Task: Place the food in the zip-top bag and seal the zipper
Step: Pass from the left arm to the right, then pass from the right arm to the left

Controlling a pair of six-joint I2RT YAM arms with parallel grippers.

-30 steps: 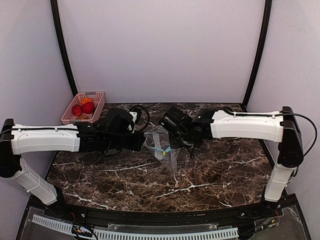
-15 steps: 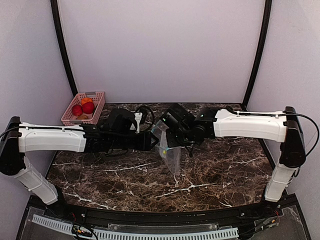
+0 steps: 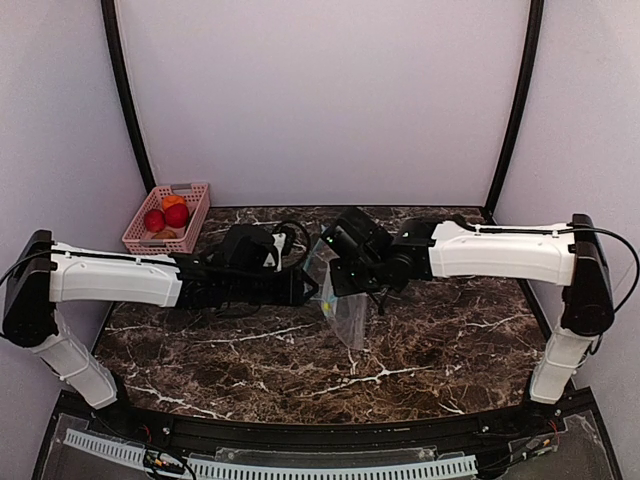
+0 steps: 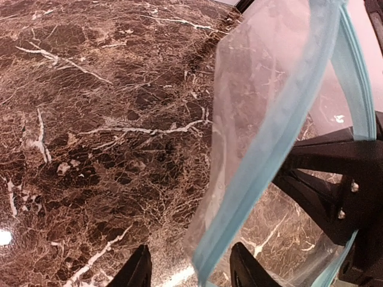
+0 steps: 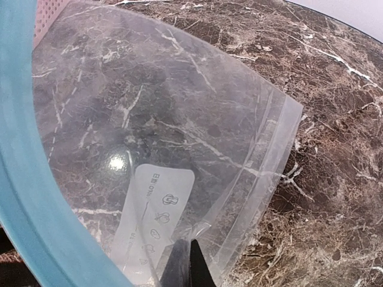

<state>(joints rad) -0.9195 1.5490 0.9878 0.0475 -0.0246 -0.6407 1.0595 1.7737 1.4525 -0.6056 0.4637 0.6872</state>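
Thin, limp and slippery, the zip-top bag (image 3: 345,310) hangs part-lifted over the middle of the surface (image 3: 450,340) and is probably best held by its stiffer zipper (image 4: 263,149). The right pincer (image 5: 184,263) is clamped on the film near the white label (image 5: 152,221); the left pincer (image 4: 191,272) stands apart astride the zipper. The food (image 3: 177,215), small and light, sits in the pink basket (image 3: 192,189), well apart

Clear, shiny, crinkly plastic bag (image 5: 197,119) with a smooth blue strip (image 4: 267,143) and a white label (image 5: 158,209). Dark, glossy stone table (image 4: 90,119) with white veins. Pink plastic basket (image 3: 197,215).
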